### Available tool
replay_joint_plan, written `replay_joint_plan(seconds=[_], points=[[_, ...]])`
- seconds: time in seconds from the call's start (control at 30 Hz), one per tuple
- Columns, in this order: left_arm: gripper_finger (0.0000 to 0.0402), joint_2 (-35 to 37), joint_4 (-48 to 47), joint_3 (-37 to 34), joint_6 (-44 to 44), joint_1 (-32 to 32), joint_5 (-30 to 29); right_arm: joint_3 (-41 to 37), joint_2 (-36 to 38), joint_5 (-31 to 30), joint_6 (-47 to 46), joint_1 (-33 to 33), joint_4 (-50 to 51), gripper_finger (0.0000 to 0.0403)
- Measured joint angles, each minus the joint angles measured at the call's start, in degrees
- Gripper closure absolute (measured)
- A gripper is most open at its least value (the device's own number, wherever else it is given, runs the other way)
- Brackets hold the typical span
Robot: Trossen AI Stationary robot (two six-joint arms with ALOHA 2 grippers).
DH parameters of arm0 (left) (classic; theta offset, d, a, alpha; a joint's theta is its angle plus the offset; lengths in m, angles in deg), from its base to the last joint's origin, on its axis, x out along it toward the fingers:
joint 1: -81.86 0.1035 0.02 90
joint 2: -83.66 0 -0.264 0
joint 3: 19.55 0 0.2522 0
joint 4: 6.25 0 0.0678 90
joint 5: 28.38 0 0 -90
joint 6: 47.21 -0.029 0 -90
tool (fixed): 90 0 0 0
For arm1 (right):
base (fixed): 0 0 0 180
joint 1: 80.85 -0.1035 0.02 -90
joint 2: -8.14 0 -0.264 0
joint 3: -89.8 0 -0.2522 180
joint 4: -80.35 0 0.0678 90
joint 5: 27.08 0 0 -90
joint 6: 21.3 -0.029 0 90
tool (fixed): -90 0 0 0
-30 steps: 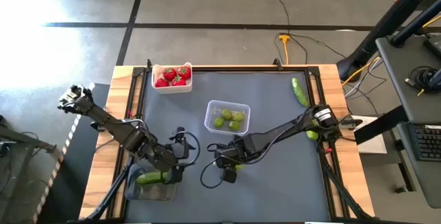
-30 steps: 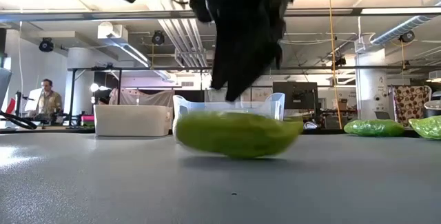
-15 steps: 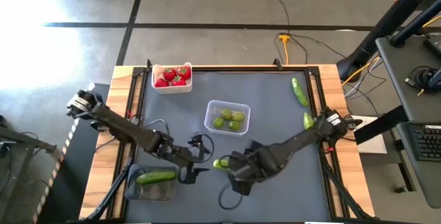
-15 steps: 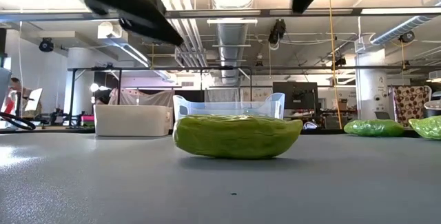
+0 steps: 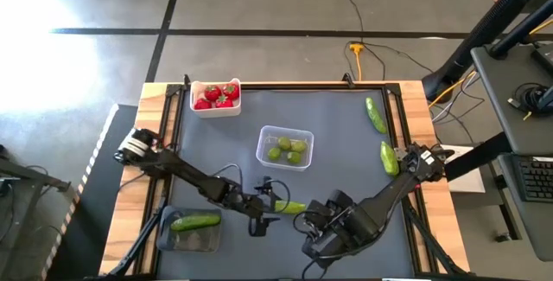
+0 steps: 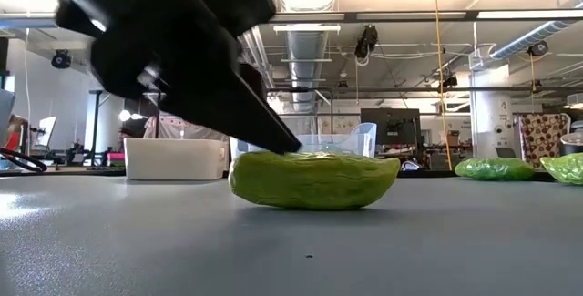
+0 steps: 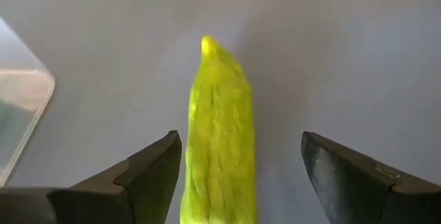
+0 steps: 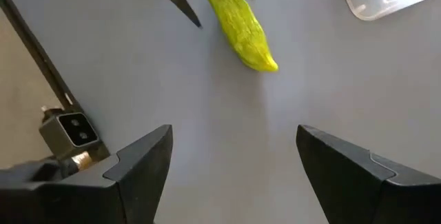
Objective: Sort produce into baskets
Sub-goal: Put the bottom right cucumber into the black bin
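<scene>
A green cucumber [image 5: 290, 206] lies flat on the grey mat near the table's front; it also shows in the low view [image 6: 314, 179]. My left gripper [image 5: 270, 209] is open, one finger on each side of the cucumber's near end [image 7: 220, 176], with a gap on both sides. My right gripper [image 5: 309, 233] is open and empty, just nearer the front edge, facing the cucumber [image 8: 241, 24]. Another cucumber [image 5: 196, 222] lies in the dark tray [image 5: 173, 239]. Strawberries fill the white tub [image 5: 216, 108]. Yellow-green fruits [image 5: 285, 149] sit in the clear tub [image 5: 263, 136].
Two more cucumbers [image 5: 374, 115] [image 5: 388, 157] lie on the mat near the table's right edge. The two arms' grippers stand close together at the front middle. A wooden frame [image 5: 155, 99] borders the mat. A person stands far off in the room [image 6: 14, 132].
My right gripper has let go of the cucumber and drawn back up and toward the table's near edge. The cucumber has stayed lying on the mat. My left gripper has gone from the dark tray toward the table's right, and its fingers now stand on either side of the cucumber.
</scene>
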Motion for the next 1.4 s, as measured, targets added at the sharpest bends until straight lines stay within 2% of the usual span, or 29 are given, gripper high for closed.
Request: replay_joint_plan(seconds=[0.3, 0.43, 0.57, 0.63, 0.87, 1.0, 1.13, 1.2, 1.3, 1.4], points=[[0.0157, -6.9, -0.6, 4.7, 0.4, 2.4, -1.7, 0.0, 0.0, 0.0, -0.2, 0.2, -0.3, 0.0108], [0.0197, -8.7, -0.6, 6.0, 0.5, 2.4, -1.5, 0.0, 0.0, 0.0, -0.1, 0.2, -0.3, 0.0111], [0.0255, -7.8, -3.6, 7.3, 0.5, 2.4, -1.5, 0.0, 0.0, 0.0, 0.1, 0.2, -0.2, 0.0114], [0.0275, -5.1, -8.6, 8.5, 0.4, 2.4, -0.8, 0.0, 0.0, 0.0, 0.9, 0.2, -0.1, 0.0115], [0.0276, 12.9, -29.3, 8.2, 0.8, 0.5, 7.7, -0.1, 0.0, -1.0, 7.6, 0.3, 1.5, 0.0118], [0.0275, 24.0, -44.3, 7.6, 7.1, -3.6, 12.3, -0.5, 0.0, -5.6, 12.4, 0.6, 2.0, 0.0125], [0.0275, 31.9, -57.1, 7.1, 16.5, -10.3, 23.0, -0.5, 0.0, -7.9, 14.8, 1.9, 3.5, 0.0133], [0.0275, 35.8, -59.1, 5.5, 21.5, -14.8, 24.4, -0.6, 0.0, -8.0, 15.4, 2.5, 3.5, 0.0137], [0.0275, 40.6, -57.9, 0.7, 29.1, -21.0, 23.4, -0.6, 0.0, -8.1, 14.7, 2.9, 3.6, 0.014], [0.0275, 42.9, -54.1, -5.8, 35.5, -24.2, 22.6, -0.6, 0.0, -8.0, 11.3, 2.8, 5.3, 0.0139]])
